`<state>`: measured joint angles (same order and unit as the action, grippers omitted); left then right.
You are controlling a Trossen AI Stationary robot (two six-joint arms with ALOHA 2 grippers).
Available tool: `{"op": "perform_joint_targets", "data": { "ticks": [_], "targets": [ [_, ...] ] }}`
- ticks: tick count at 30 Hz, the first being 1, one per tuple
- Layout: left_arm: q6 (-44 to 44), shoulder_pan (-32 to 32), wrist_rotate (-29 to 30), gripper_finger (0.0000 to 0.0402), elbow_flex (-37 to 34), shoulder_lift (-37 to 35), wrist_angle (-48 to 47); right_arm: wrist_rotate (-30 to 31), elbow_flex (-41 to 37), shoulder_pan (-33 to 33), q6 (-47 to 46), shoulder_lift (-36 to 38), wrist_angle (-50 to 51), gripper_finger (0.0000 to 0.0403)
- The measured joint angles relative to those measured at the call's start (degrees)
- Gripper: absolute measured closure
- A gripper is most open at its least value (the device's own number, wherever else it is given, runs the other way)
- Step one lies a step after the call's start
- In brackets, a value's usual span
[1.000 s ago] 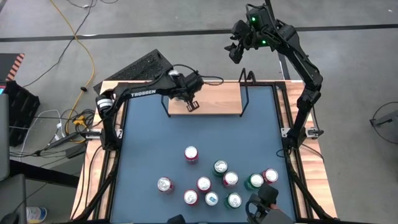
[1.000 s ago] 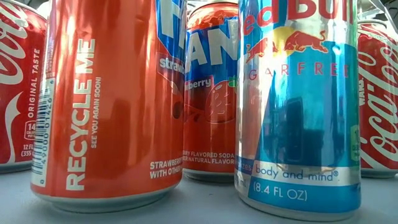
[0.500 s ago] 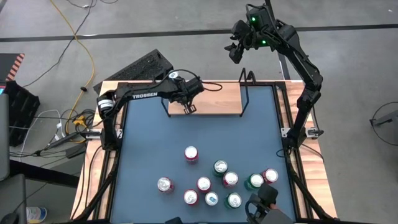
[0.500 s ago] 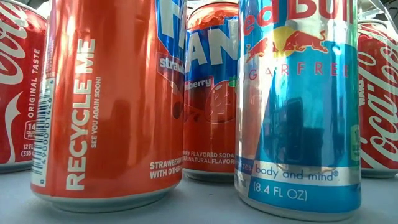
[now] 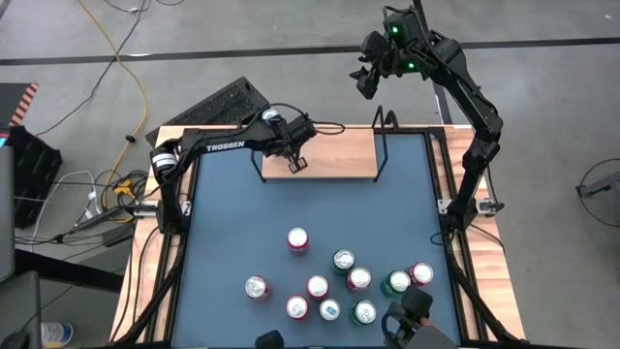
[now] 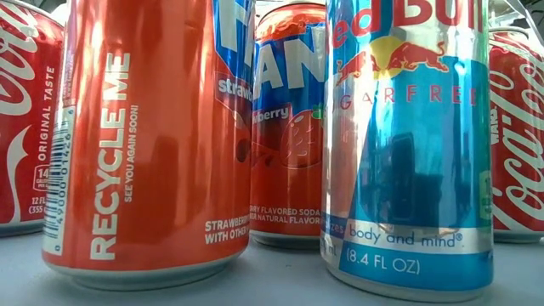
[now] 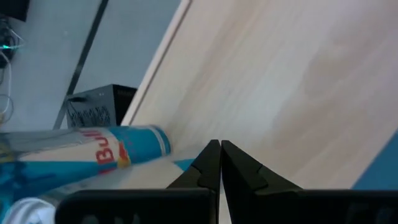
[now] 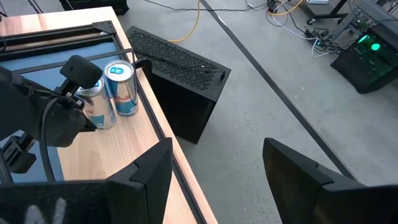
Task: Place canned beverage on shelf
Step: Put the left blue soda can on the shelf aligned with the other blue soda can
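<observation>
Since a moment ago your left gripper [image 5: 298,163] has shifted slightly over the shelf [image 5: 339,155], fingers pressed together, holding nothing — a blue can [image 8: 122,87] stands at the board's left end. Your right gripper [image 5: 366,79] waits high beyond the table's far edge — fingers spread, empty.

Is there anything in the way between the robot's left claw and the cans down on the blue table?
Nothing visible blocks it. The left gripper hangs shut over the shelf. Bare blue table lies between it and the nearest can. The rest of the cans cluster farther away. The right gripper waits raised beyond the table.
</observation>
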<state>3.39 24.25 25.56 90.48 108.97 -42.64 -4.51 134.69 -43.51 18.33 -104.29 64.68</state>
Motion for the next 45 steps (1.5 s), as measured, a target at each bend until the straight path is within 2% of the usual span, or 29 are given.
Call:
{"op": "perform_joint_targets", "data": {
  "ticks": [10,17,21,24,27,29,32,35,41,45],
  "targets": [
    [0.02,-0.02,4.17,0.0401,0.0,0.0,-0.31,0.0,0.0,0.0,-0.28,0.0,0.01,0.0168],
    [0.03,-0.06,4.68,0.0401,0.21,0.0,0.0,0.0,0.0,0.0,-0.31,0.0,0.01,0.0168],
    [0.69,-1.1,2.42,0.0401,3.4,-0.08,-0.6,-0.04,0.0,0.0,-0.32,0.0,0.0,0.0168],
    [0.92,-1.81,-2.29,0.0401,8.57,-1.01,-5.2,-1.18,0.0,0.0,-0.14,0.0,0.01,0.0168],
    [0.57,-2.16,-7.53,0.0402,14.75,-3.74,-11.9,-5.37,0.0,0.0,-0.02,-0.02,0.0,0.0168],
    [0.49,-2.4,-8.41,0.0401,19.05,-6.05,-17.34,-9.31,-0.83,0.23,0.17,-0.01,-0.89,0.0168],
    [0.17,-2.77,-6.54,0.0401,24.49,-10.04,-24.29,-12.48,-4.4,1.57,-0.49,0.03,-4.04,0.0168],
    [-1.35,-2.91,-2.0,0.0401,28.05,-15.81,-26.28,-12.54,-9.49,3.08,-2.24,-0.13,-7.86,0.0168],
    [-7.33,-2.86,6.48,0.0402,28.55,-26.49,-24.99,-11.91,-22.87,9.0,-5.98,-0.24,-25.86,0.0168],
    [-9.14,-2.91,6.6,0.0401,28.52,-30.36,-25.27,-10.23,-29.12,12.5,-7.34,-0.07,-38.91,0.0168]
  ]
}}
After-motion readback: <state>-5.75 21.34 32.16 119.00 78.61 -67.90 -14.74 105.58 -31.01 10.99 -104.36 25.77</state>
